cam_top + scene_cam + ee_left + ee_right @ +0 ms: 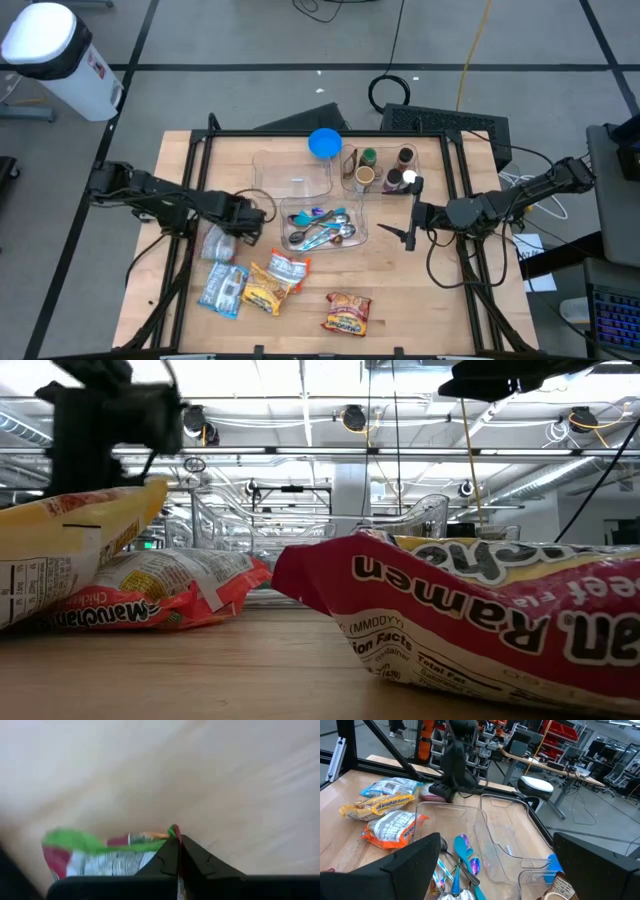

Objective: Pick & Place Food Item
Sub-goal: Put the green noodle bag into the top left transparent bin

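Two left fingers [170,857] pinched on green-edged packet [95,852], right fingers [408,233] spread, idle.

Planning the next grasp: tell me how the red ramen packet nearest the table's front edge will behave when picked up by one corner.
The red ramen packet looks like a thin, crinkled wrapper, so it will probably sag and flex. It likely weighs little for its size. Its glossy film may slip in a pincer. It lies flat, so rolling seems unlikely.

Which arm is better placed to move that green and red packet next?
Left. Its claw is shut on the green and red packet near the table's left side, while the right claw waits open beside the utensil bin.
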Controlling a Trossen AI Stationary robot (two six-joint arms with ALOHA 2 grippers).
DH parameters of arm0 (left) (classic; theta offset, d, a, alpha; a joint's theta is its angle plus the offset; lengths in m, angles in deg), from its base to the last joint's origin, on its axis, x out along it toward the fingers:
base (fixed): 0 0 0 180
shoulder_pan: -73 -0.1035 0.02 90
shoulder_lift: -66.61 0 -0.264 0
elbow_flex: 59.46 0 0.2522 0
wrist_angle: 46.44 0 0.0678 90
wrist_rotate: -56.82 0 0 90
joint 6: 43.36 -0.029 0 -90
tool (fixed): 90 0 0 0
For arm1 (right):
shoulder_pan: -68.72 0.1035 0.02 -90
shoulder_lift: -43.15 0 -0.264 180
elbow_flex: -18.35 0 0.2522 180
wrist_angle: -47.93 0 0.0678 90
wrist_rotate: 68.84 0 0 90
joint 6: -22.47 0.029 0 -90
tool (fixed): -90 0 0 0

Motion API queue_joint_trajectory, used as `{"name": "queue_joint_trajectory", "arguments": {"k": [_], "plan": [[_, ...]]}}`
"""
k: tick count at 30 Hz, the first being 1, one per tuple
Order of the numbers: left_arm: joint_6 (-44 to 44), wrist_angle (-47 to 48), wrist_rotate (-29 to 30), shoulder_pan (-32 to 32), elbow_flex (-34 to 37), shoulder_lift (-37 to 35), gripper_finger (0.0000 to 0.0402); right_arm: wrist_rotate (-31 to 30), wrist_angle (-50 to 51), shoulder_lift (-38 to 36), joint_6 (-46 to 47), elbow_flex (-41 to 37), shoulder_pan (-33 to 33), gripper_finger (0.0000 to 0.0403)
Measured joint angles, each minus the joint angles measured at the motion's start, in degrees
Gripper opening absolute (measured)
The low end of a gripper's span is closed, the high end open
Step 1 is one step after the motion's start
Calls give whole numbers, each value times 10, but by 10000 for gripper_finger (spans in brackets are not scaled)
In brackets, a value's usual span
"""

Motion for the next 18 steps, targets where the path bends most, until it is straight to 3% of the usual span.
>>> {"name": "queue_joint_trajectory", "arguments": {"k": [4, 13, 18], "plan": [[-70, 26, 64, -20, -72, -8, 14, 0, -1, 0, 0, 0, 0, 380], [-208, 164, 214, -41, -320, -8, 12, 0, -1, 0, 0, 0, 0, 380], [-280, 188, 290, -42, -431, -8, 5, 0, 0, 0, 0, 0, 0, 380]]}}
